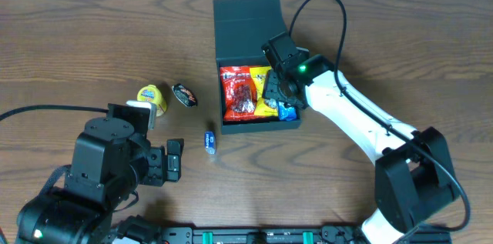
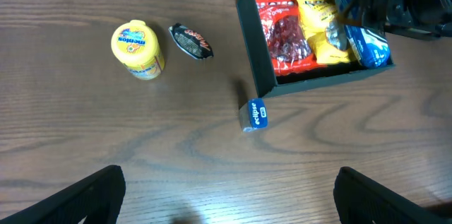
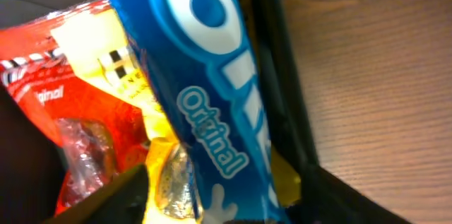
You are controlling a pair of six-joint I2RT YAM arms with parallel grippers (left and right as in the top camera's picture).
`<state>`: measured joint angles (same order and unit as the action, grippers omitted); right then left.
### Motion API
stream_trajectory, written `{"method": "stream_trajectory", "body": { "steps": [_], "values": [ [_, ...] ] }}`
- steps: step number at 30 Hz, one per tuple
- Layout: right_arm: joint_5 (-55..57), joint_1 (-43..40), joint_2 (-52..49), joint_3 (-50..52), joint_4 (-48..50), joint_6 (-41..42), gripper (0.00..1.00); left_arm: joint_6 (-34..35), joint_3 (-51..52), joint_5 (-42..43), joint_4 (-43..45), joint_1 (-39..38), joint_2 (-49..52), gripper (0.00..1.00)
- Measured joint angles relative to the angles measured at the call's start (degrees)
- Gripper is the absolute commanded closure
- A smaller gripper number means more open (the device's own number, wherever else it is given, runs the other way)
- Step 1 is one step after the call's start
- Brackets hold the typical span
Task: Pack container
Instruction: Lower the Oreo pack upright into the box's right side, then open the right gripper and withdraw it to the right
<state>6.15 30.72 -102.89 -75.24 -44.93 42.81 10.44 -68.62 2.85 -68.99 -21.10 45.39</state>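
Container: dark teal box [image 1: 246, 21], just past the centre of the table [image 1: 92, 36] toward 12 o'clock; mouth faces up; lid flap raised on the 12 o'clock edge, so box and lid together run 12 to 6.
Inside: red snack packet [image 1: 239, 94] on the 9 o'clock side; yellow packet [image 1: 264, 82] beside it toward 3 o'clock; blue Oreo packet [image 3: 205, 75] along the 3 o'clock wall, lying roughly 12 to 6.
Right gripper [image 1: 283, 98]: down in the box's 3 o'clock side; its fingers stand either side of the Oreo packet; whether they press on it cannot be told.
Left gripper [image 2: 229, 178]: near the table's 7 o'clock corner; fingers spread wide apart; holding nothing.
Outside, from the box: small blue box [image 1: 209, 141] just off the 7 o'clock corner; dark oval packet [image 1: 185, 95] at 9 o'clock; yellow Mentos tub [image 1: 152, 98] farther at 9 o'clock.
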Motion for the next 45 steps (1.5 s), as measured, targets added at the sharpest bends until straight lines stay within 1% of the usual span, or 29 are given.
{"method": "stream_trajectory", "body": {
  "steps": [4,5,6,10,15,18,21,26,31,45],
  "values": [
    [-0.1,0.3,1.3,0.0,-0.3,-0.9,0.07,0.0,0.0,0.0,0.0,0.0,0.0,0.05],
    [-0.1,0.3,2.7,0.0,-0.3,-1.2,0.03,0.0,0.0,0.0,0.0,0.0,0.0,0.05],
    [-0.1,0.3,4.2,0.0,-0.2,-1.3,0.01,0.0,0.0,0.0,0.0,0.0,0.0,0.05],
    [-1.8,0.3,12.3,-0.5,1.2,-3.0,0.01,0.0,0.0,0.0,0.0,0.0,0.0,0.05],
    [-9.3,0.3,15.7,-1.3,5.2,-9.2,0.01,0.0,0.0,0.0,0.3,0.0,0.0,0.05],
    [-15.6,0.3,14.1,-1.3,8.4,-14.4,0.01,0.0,0.0,0.0,0.4,0.0,0.0,0.05],
    [-21.2,0.3,11.0,-1.4,10.0,-17.7,0.01,0.0,0.0,0.0,0.4,0.0,0.0,0.05],
    [-25.9,0.3,3.6,-1.4,9.4,-19.0,0.01,0.0,0.0,0.0,0.4,0.0,0.2,0.05],
    [-26.5,0.3,0.2,-1.4,7.4,-19.2,0.01,0.0,0.0,0.0,0.4,0.0,0.2,0.05],
    [-16.5,0.3,0.2,-1.4,3.7,-19.4,0.01,0.0,0.0,0.0,0.4,0.0,0.3,0.05]
  ]
}}
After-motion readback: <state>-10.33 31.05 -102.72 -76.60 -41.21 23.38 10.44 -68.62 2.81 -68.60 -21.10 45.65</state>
